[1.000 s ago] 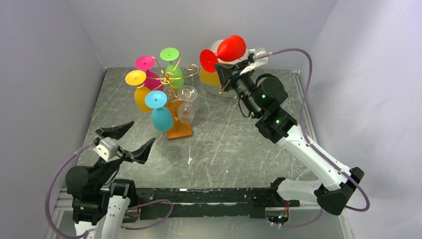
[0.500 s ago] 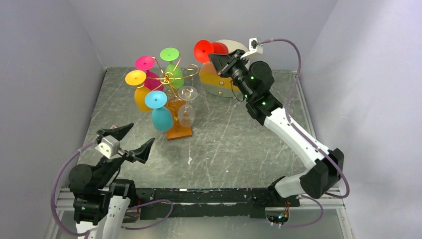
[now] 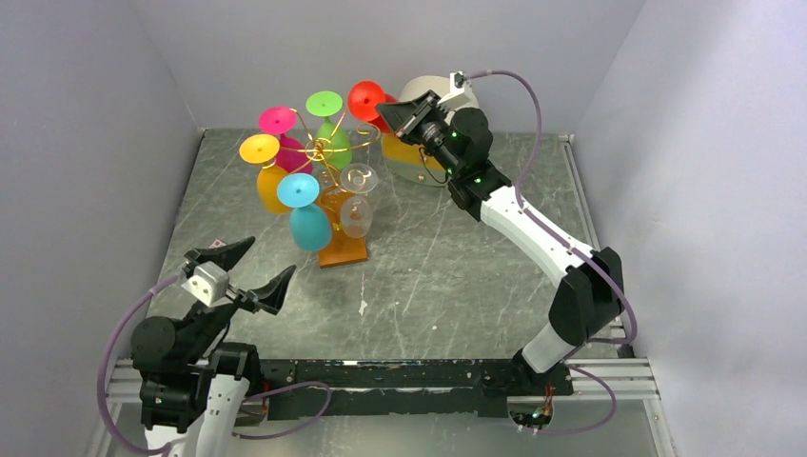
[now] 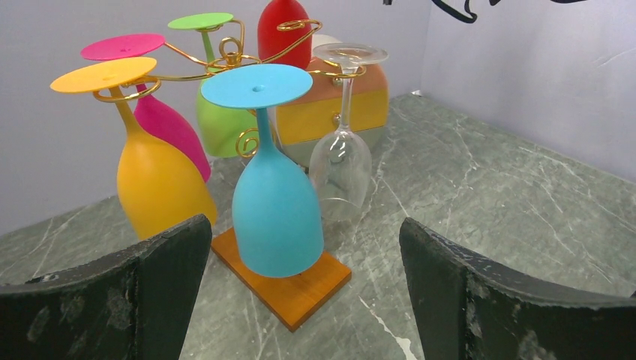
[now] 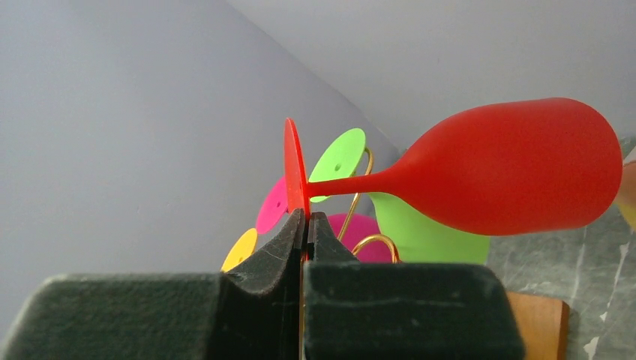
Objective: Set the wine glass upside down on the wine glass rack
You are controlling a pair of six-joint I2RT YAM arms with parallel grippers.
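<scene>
Red glass at the rack's edge!
Overhead: right hand [image 3: 388, 112] pinching the opaque red wine glass [image 3: 365, 99] by its foot, 1 o'clock of the gold wire rack on a brown wooden base [image 3: 344, 249]; left hand [image 3: 265, 262] spread at 7. Left wrist: a free scroll [image 4: 300, 26] fronts the glass. Right wrist: best to slide the stem in level, foot above the wire.

Overhead, two wrist close-ups; rack [image 3: 344, 251] shared

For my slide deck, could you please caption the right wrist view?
Right fingers pinch the red wine glass by its foot rim, bowl sideways, gold rack behind.
</scene>
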